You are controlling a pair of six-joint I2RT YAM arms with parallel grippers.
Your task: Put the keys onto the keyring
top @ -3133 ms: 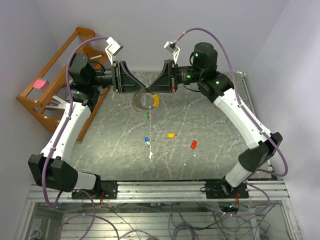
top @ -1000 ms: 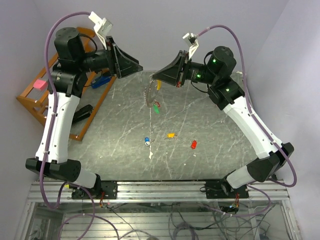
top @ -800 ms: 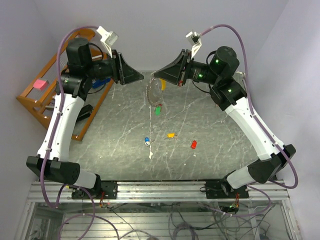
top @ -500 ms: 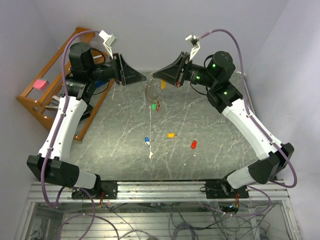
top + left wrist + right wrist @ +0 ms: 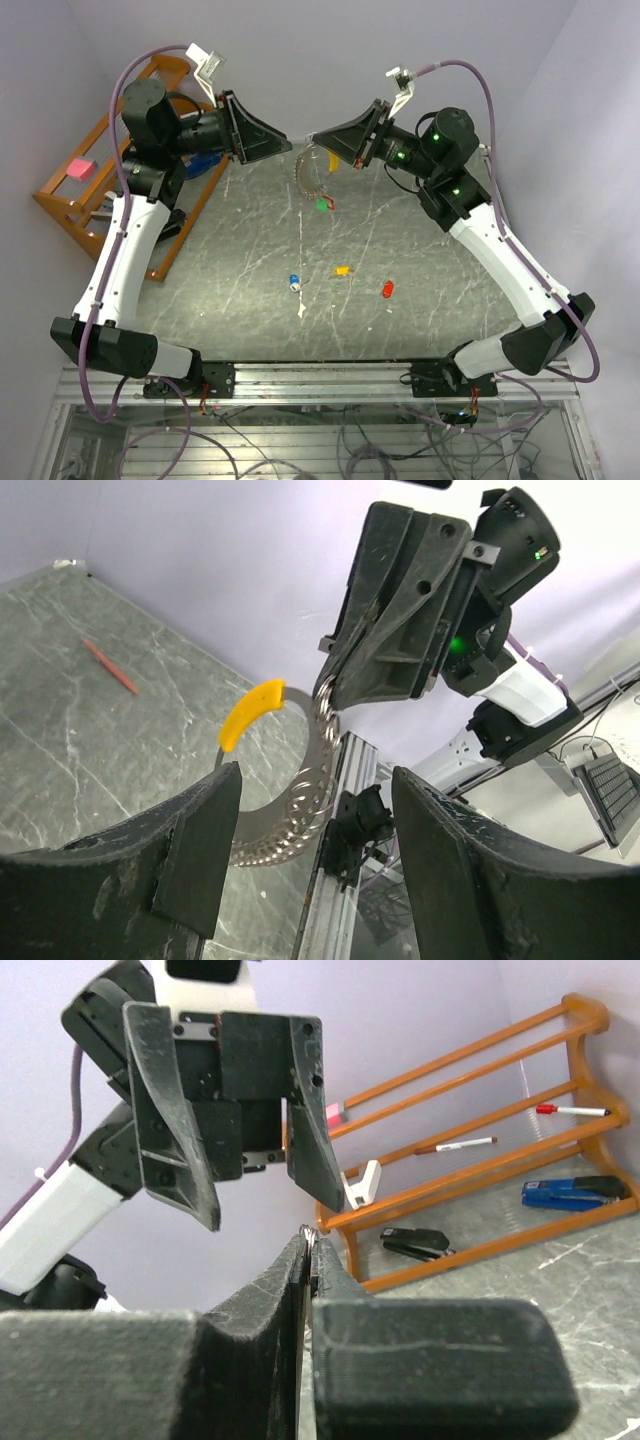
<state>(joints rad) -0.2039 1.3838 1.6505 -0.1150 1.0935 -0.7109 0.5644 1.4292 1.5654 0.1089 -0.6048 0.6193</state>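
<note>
The keyring is clamped in the right gripper, with a green key hung beneath. The left gripper is spread wide, nothing gripped. Blue key, yellow key and red key are left below.

Hanging from right end effector, keyring above table, keys nearer on it, rack left.

A gap is left between the left gripper and the keyring pinched by the right gripper; leftward, a wooden rack is placed.
</note>
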